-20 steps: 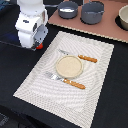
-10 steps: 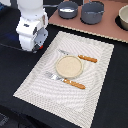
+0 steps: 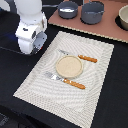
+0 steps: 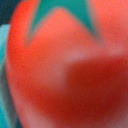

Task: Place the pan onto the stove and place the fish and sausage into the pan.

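— Slightly lower now, the arm (image 3: 31, 27) sits a bit nearer to the striped placemat (image 3: 70, 95) on the exterior view's left. Nothing else has moved.

— And the gripper?

— It is hidden under the white body, so I cannot tell if it is clenched or released. The wrist view is filled by the tomato (image 4: 65, 75) (red-orange, blurred, with a green star-shaped top), very close.

— The pan?

— The pan (image 3: 68, 9) stands far, on the stove (image 3: 107, 30), beside the larger grey pot (image 3: 92, 12). I cannot see the fish.
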Motion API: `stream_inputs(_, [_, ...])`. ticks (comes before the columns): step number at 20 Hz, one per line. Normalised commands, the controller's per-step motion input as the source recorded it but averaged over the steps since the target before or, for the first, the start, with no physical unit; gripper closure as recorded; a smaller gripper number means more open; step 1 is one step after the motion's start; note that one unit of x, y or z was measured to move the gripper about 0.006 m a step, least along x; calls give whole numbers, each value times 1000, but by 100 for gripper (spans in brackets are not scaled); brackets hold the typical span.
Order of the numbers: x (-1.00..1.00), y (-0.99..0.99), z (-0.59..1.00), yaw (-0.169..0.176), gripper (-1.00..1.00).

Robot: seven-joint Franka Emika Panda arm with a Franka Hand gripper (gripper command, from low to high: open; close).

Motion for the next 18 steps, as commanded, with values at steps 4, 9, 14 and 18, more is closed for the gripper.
stream_inputs(4, [69, 214, 926, 0, 100])
stream_inputs(9, [234, 674, 1000, 63, 100])
stream_inputs(14, [201, 772, 979, 62, 100])
stream_inputs(18, [145, 803, 793, 58, 100])
